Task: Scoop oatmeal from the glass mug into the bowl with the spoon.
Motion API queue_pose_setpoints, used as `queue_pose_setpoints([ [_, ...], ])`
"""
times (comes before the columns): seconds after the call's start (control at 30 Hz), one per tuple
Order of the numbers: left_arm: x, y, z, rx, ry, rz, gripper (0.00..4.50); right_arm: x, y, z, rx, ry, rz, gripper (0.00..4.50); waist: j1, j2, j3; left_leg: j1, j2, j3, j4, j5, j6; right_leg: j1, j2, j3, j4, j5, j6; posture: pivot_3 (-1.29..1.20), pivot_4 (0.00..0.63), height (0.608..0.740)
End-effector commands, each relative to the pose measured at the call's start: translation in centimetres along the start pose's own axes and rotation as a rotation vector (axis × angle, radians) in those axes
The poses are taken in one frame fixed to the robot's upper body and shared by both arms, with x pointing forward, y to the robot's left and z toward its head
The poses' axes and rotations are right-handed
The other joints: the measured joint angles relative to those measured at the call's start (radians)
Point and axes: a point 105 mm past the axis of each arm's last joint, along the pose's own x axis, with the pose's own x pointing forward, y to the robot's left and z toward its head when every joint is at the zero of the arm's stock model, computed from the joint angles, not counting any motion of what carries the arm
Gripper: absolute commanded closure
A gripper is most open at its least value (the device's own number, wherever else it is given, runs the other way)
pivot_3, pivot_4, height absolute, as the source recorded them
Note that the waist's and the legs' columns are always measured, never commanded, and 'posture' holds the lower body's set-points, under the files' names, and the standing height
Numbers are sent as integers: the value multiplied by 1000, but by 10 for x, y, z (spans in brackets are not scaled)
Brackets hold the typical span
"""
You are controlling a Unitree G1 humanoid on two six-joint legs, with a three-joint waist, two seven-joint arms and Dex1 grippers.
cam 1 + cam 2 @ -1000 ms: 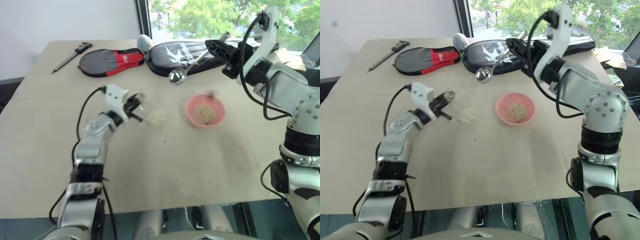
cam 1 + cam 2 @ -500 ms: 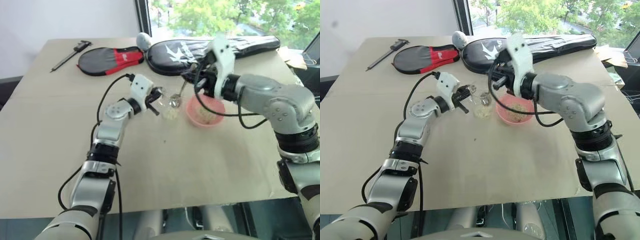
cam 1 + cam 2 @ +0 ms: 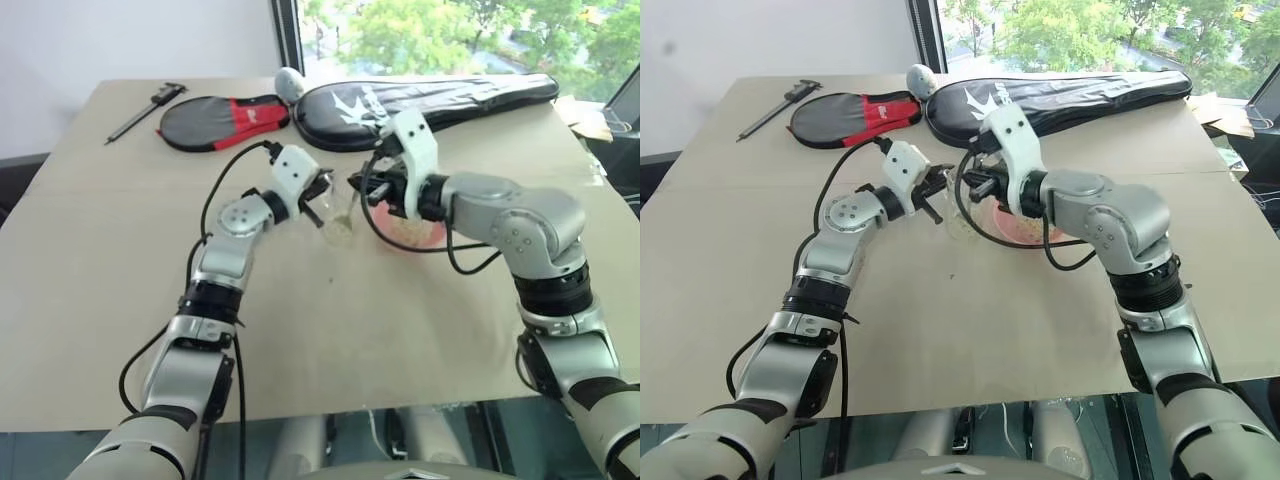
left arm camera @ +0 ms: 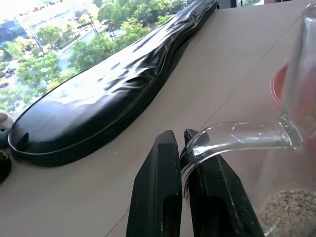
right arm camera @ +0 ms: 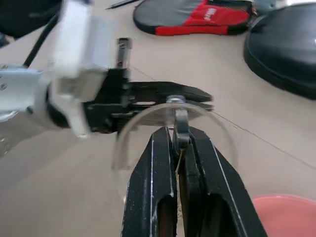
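Glass mug (image 3: 337, 214) mid-table, handle pinched by left gripper (image 3: 322, 192). Right gripper (image 5: 180, 143) clamps spoon (image 5: 178, 121), poised at mug rim, handle running down into mug toward oatmeal (image 4: 289, 210) at bottom. Pink bowl (image 3: 425, 232) just right of mug, half behind right arm. Spoon tip hard to make out.

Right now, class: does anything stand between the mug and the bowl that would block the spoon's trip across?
Nothing visible does. The mug stands beside the bowl, and the right gripper with the spoon is over them.
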Motion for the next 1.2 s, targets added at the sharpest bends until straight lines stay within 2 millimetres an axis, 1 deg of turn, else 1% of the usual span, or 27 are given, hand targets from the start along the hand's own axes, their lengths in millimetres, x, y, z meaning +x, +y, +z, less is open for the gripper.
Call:
queue_pose_setpoints([
  [0.03,0,7,18,28,-83,35,4435,-11,-4,29,53,-93,-10,4500,0,0,0,0,0,0,0,0,0,0,0,0,0,0,0,0,150,740],
  [0.17,2,4,17,21,-96,39,4435,-19,-15,41,215,-145,-35,4500,-2,0,0,0,0,0,0,0,0,0,0,0,0,0,0,0,150,740],
  [0.27,3,5,16,12,-101,48,4435,-23,-20,41,329,-155,-47,4500,-2,0,0,0,0,0,0,0,0,0,0,0,0,0,0,0,150,740],
  [0.43,6,7,15,2,-105,63,4435,-30,-29,33,424,-136,-84,4500,-3,0,0,0,0,0,0,0,0,0,0,0,0,0,0,0,150,740],
  [0.6,8,9,16,-27,-132,89,4435,-37,-42,25,550,-141,-133,4500,-3,0,0,0,0,0,0,0,0,0,0,0,1,0,0,0,150,740],
  [0.7,8,8,13,-28,-135,93,4435,-42,-50,19,614,-136,-162,4500,-3,0,0,0,0,1,0,0,0,0,0,0,1,0,0,0,150,740],
  [0.77,8,7,12,-26,-137,91,4435,-45,-53,22,631,-147,-169,4500,-3,0,0,0,-1,1,0,0,0,0,0,0,1,0,0,0,150,740],
  [0.87,6,7,10,-22,-140,90,4435,-49,-55,32,615,-175,-171,4500,-4,0,0,0,-1,1,0,0,0,0,1,0,1,0,0,0,150,740],
  [1.07,1,8,10,-12,-156,96,4435,-55,-58,48,546,-205,-176,4500,-5,0,0,0,-1,1,-1,0,0,0,1,1,1,0,0,0,150,740],
  [1.2,1,9,11,-13,-164,102,4435,-55,-58,53,550,-216,-167,4500,-6,0,0,0,-1,1,-1,0,0,0,1,1,1,0,0,0,150,740],
])
